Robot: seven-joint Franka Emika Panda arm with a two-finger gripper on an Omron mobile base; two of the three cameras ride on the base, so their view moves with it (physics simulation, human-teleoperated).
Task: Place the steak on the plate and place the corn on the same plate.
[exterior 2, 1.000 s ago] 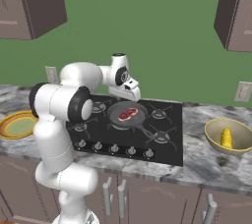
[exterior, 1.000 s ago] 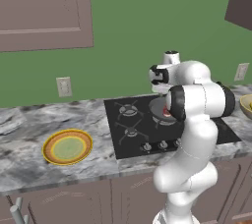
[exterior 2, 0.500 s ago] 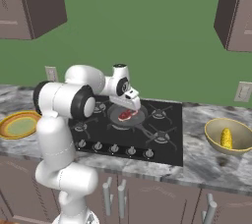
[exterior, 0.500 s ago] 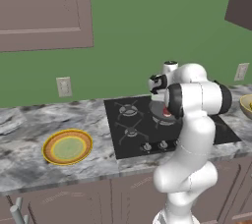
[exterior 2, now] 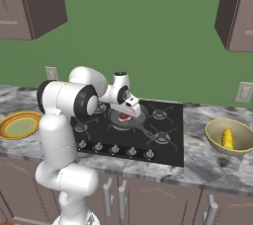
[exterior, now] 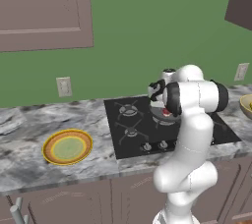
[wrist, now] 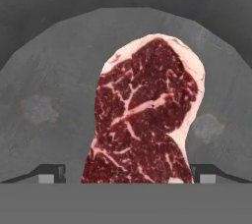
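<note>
Red, pale-marbled steak lies flat between the spread-apart gripper tips.

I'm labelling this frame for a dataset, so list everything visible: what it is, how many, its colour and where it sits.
steak: 1, red with pale marbling, in the pan
pan: 1, grey, on the stove
stove: 1, black, set in the counter
plate: 1, yellow-orange rim, green centre, counter left of stove
corn: 1, yellow, in the bowl
bowl: 1, tan, counter right of stove
counter: 1, grey marble
tool: 1, open, straddling the steak
</note>
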